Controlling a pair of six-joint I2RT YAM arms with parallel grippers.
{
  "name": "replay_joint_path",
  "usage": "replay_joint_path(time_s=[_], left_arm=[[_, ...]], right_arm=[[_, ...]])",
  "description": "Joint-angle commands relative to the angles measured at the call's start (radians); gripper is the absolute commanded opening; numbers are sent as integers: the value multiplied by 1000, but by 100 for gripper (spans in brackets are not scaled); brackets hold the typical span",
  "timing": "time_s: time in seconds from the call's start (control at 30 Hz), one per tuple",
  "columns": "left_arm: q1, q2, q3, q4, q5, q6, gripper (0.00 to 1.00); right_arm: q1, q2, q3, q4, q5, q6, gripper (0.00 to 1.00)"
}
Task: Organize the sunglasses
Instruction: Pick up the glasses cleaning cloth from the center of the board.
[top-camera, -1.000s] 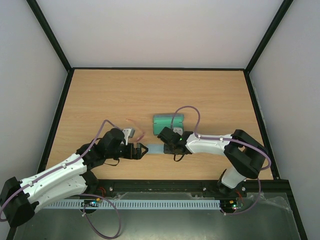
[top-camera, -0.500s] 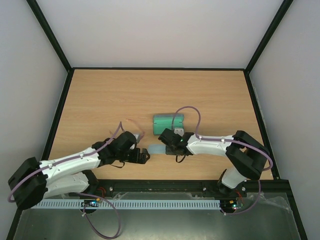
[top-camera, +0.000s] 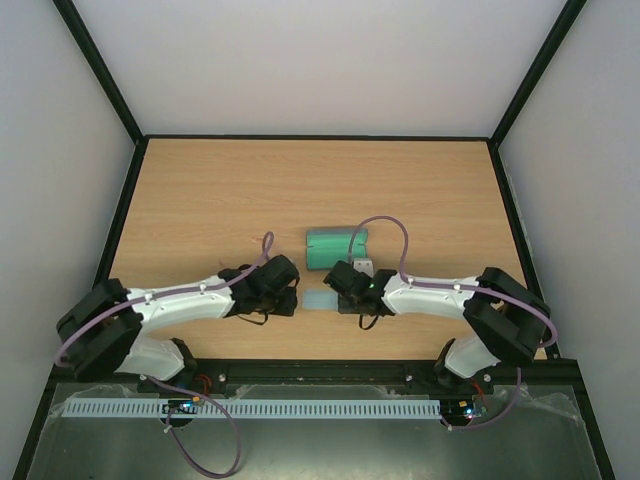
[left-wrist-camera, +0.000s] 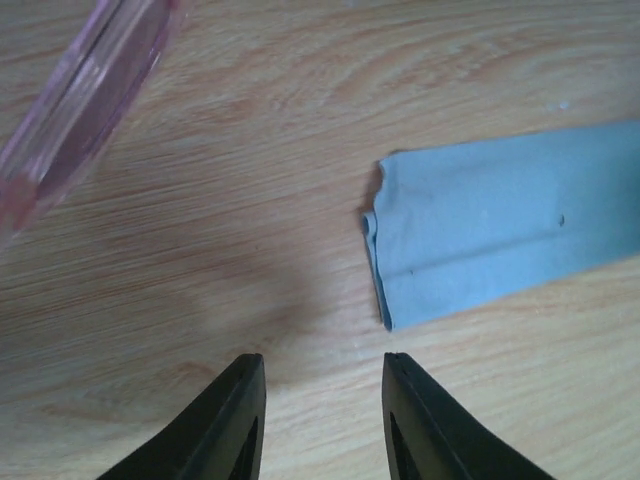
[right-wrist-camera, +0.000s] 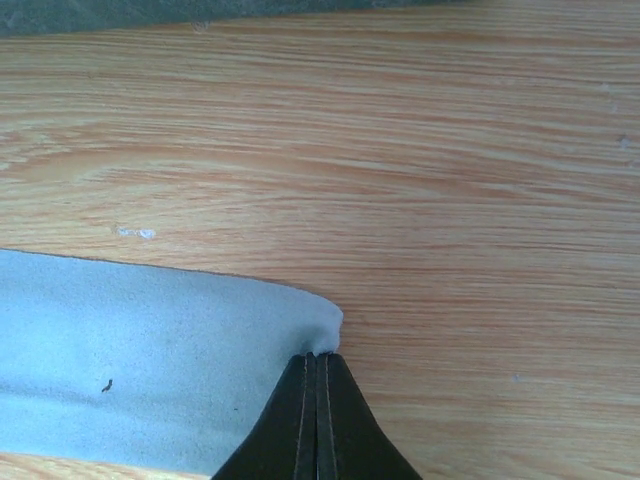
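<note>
1. L end effector: released, fingers held apart over counter, just left of folded blue cloth.
2. R end effector: clenched on cloth's right end.
3. Pink sunglasses: laid on counter, left of cloth w/ a gap, touched by neither end effector.
4. Open case: green inside, set just far of cloth.

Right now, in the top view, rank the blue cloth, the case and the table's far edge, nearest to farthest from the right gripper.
1. The blue cloth, pinched in the jaws of the right gripper, on its left.
2. The case, just beyond the gripper toward the back.
3. The table's far edge, well past the case.
</note>
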Motion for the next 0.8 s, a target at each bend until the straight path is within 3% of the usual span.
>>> replay_joint_path(time_s=[0.0,0.47,0.77], left_arm=[[-19,66,47,-10,-47,-14,32],[-58,188,111,-7,-97,-54,38],[-59,224,115,5,-109,-71,36]], right_arm=[[0,-28,-25,11,10,-19,1],[1,-55,-50,69,-27,-20,1],[2,-69,-67,85,-39,-18,1]])
